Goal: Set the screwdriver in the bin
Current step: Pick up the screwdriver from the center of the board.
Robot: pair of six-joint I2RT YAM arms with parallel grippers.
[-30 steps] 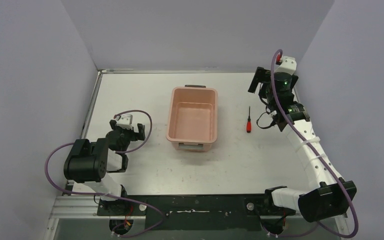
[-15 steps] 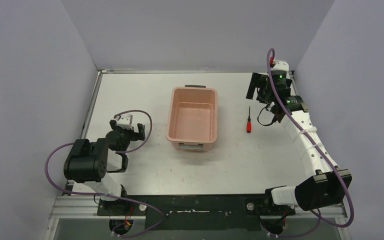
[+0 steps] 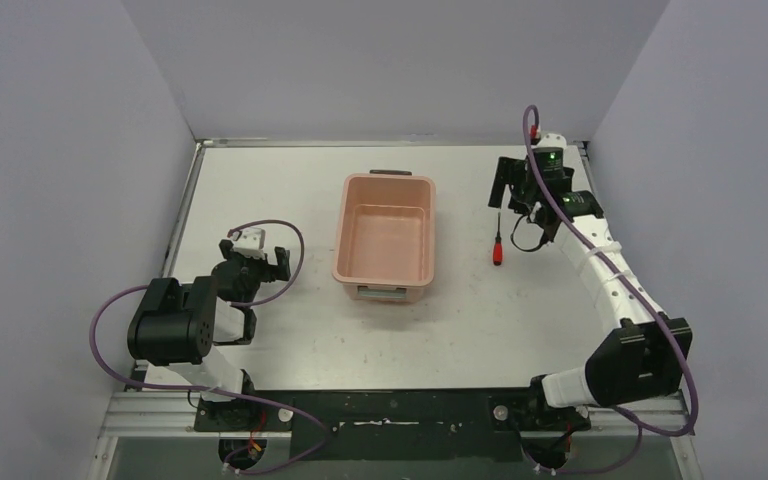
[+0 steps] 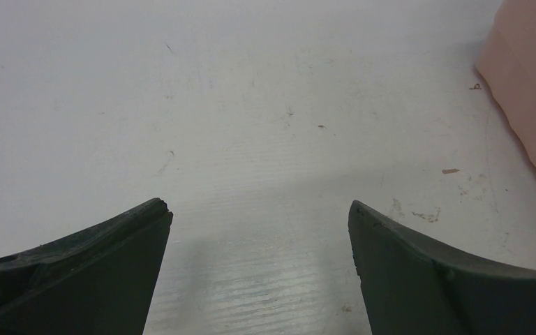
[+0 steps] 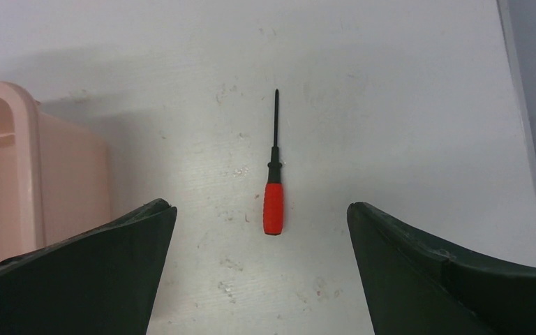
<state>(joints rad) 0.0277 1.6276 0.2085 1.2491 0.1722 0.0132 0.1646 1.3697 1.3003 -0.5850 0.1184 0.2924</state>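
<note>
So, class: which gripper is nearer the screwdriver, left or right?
Right. The right gripper hovers open by the tip of the screwdriver; the left gripper sits far off, on the other side of the bin.

No writing can be read anywhere. The grey part (image 3: 383, 292) on the near short wall of the salmon-pink bin (image 3: 340, 240) is a handle.

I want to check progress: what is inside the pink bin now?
Inside the bin the top view shows only its bare pink floor and walls. The screwdriver lies outside, on the table. Nothing covers the interior.
</note>
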